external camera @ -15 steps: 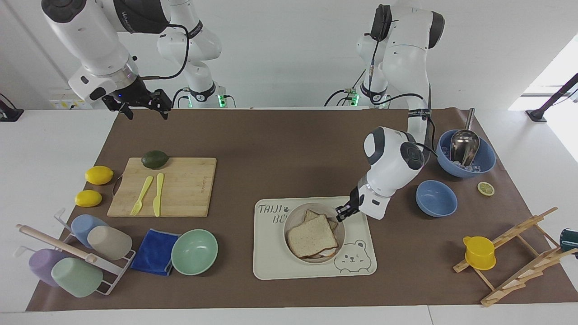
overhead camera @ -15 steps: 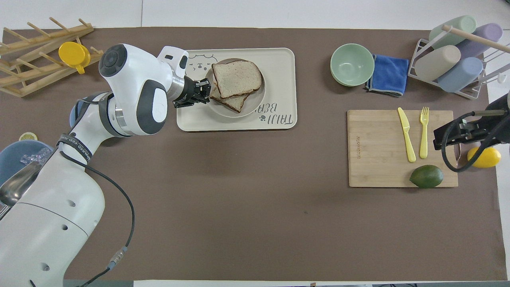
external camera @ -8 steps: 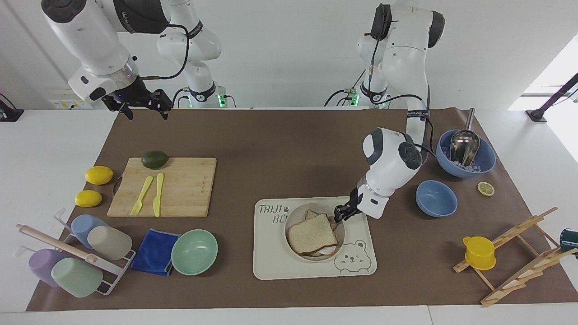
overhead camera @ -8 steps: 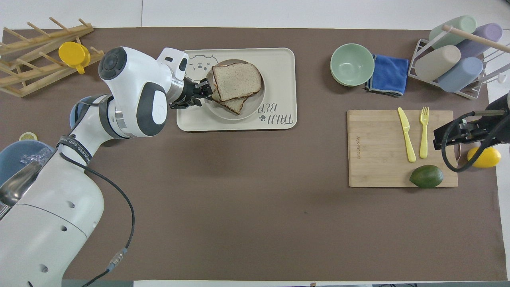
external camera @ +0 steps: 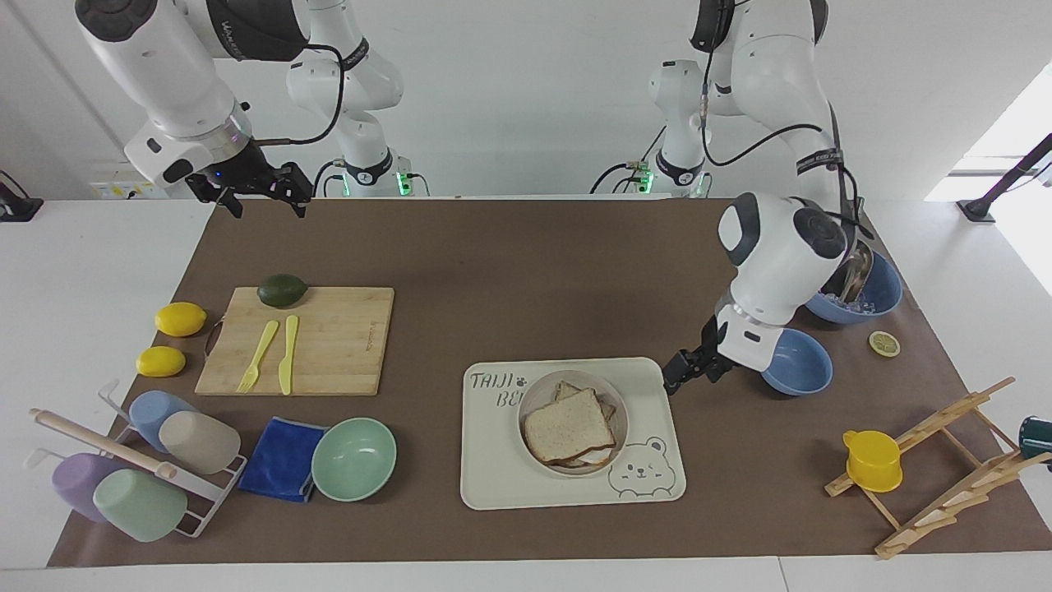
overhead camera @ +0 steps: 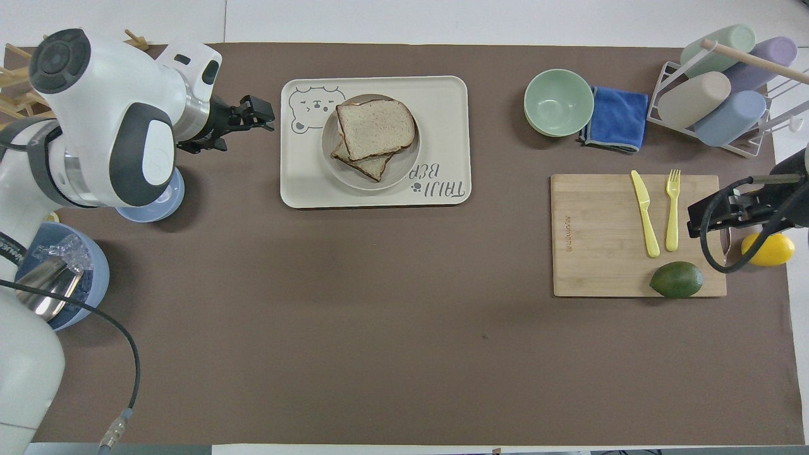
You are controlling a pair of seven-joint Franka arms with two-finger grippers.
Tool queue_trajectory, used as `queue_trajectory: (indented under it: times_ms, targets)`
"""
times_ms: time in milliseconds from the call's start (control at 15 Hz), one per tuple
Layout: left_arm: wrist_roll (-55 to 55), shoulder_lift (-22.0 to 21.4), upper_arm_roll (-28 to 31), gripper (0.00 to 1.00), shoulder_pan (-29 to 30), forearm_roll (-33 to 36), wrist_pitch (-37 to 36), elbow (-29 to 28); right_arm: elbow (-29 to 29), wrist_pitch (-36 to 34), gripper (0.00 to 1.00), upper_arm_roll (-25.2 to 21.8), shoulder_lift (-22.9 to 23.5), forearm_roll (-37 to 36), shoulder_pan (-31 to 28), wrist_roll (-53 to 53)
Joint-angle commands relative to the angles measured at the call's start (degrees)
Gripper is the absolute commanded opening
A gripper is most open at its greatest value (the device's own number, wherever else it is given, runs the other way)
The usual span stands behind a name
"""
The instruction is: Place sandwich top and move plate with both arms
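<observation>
The sandwich top (external camera: 569, 427) (overhead camera: 376, 128), a speckled bread slice with a brown crust, lies on lower slices (overhead camera: 366, 165) in the round cream plate (external camera: 621, 423) (overhead camera: 328, 155). The plate stands on the cream bear tray (external camera: 493, 469) (overhead camera: 442, 114). My left gripper (external camera: 680, 372) (overhead camera: 258, 114) is open and empty. It hangs over the mat just off the tray's edge, toward the left arm's end, apart from the plate. My right gripper (external camera: 265, 197) (overhead camera: 727, 212) is open and waits raised over the mat's edge by the cutting board.
A small blue bowl (external camera: 795, 362) and a larger blue bowl with a metal scoop (external camera: 855, 284) sit under the left arm. A mint-green bowl (external camera: 353, 459), blue cloth (external camera: 283, 459), cutting board (external camera: 329, 341) with cutlery and avocado, lemons, cup rack and wooden rack (external camera: 945, 460) surround the tray.
My left gripper has let go of the bread slice and pulled back off the plate toward the left arm's end. The slice now lies on the sandwich. The right arm has not moved.
</observation>
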Motion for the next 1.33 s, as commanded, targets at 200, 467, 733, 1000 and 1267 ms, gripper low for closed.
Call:
queue_trajectory:
  times_ms: [200,467,733,1000,1267]
  targets:
    - [8.3,-10.7,-0.1,1.00,3.7,4.7,-13.0,-1.7,-0.8,0.5,1.00,0.4,-0.8,1.0,-1.0,-0.8]
    - [12.4,-17.3,0.3,1.00,5.1,4.8,-20.4,-3.1,-0.8,0.5,1.00,0.4,-0.8,1.0,-1.0,-0.8]
    - [13.3,-23.4,-0.3,1.00,6.2,8.1,-28.5,-5.0,-0.8,0.5,1.00,0.4,-0.8,1.0,-1.0,-0.8]
    - [17.1,-24.5,-4.4,1.00,10.3,8.2,-32.1,-5.1,-0.8,0.5,1.00,0.4,-0.8,1.0,-1.0,-0.8]
    - [17.0,-23.6,-3.6,1.00,10.4,8.1,-25.7,-4.3,-0.8,0.4,1.00,0.4,-0.8,1.0,-1.0,-0.8]
